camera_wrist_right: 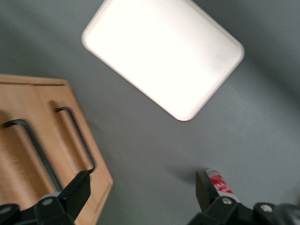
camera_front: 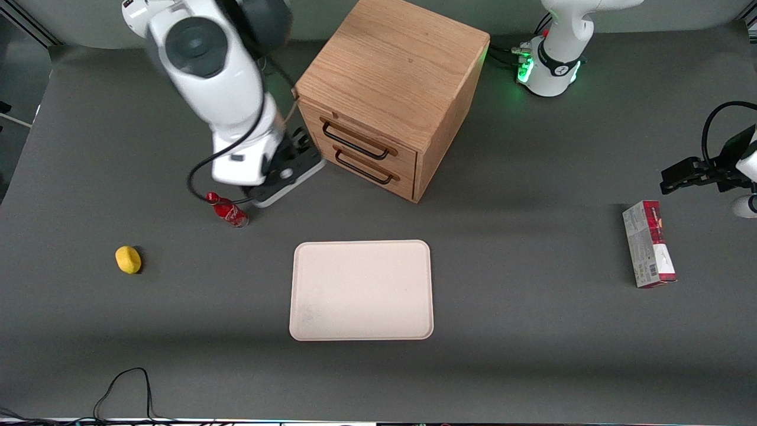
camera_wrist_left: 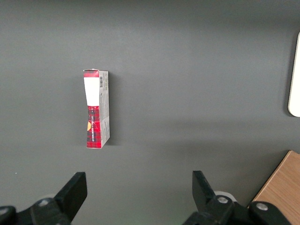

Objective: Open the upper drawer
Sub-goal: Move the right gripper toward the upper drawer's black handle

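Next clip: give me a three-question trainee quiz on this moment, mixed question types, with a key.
1. True or false: the upper drawer is already pulled out of the cabinet.
2. Multiple choice: the gripper is
A. shut on the upper handle
B. open, near the cabinet's front, above the table
C. over the tray
3. Short answer: which small object stands closest to the gripper, nearer the front camera than it?

Key
1. False: both drawers sit flush with the cabinet front.
2. B: the wrist view shows its fingers spread, with nothing between them.
3. The red bottle.
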